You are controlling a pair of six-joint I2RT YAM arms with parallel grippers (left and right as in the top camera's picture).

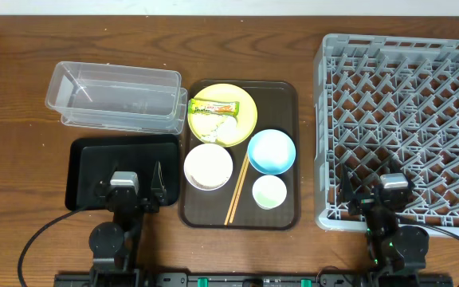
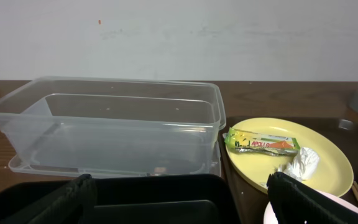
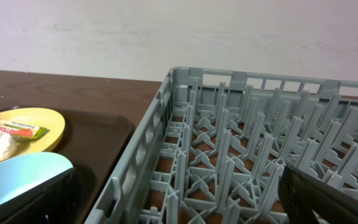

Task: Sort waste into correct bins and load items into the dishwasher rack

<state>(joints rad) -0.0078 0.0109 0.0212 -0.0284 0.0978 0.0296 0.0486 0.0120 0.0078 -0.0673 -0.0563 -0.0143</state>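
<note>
The yellow plate (image 1: 241,119) holds the green-and-orange wrapper (image 1: 212,105) and the white tissue wad (image 1: 221,127); I cannot make out rice scraps. The white bowl (image 1: 208,166), light-blue bowl (image 1: 271,151), pale cup (image 1: 268,192) and chopsticks (image 1: 237,190) lie in front of it. My left gripper (image 1: 128,185) is open and empty over the black tray (image 1: 86,163), behind which stands the clear tub (image 1: 114,96). My right gripper (image 1: 373,190) is open and empty over the near-left corner of the grey rack (image 1: 405,104). The left wrist view shows the tub (image 2: 110,124), wrapper (image 2: 263,143) and tissue (image 2: 303,163).
The dishes all sit on a brown serving tray (image 1: 285,100) between the black tray and the rack. The right wrist view shows the rack's wall and pegs (image 3: 241,143), with the blue bowl (image 3: 17,177) to its left. The wooden table (image 1: 22,96) extends to the left.
</note>
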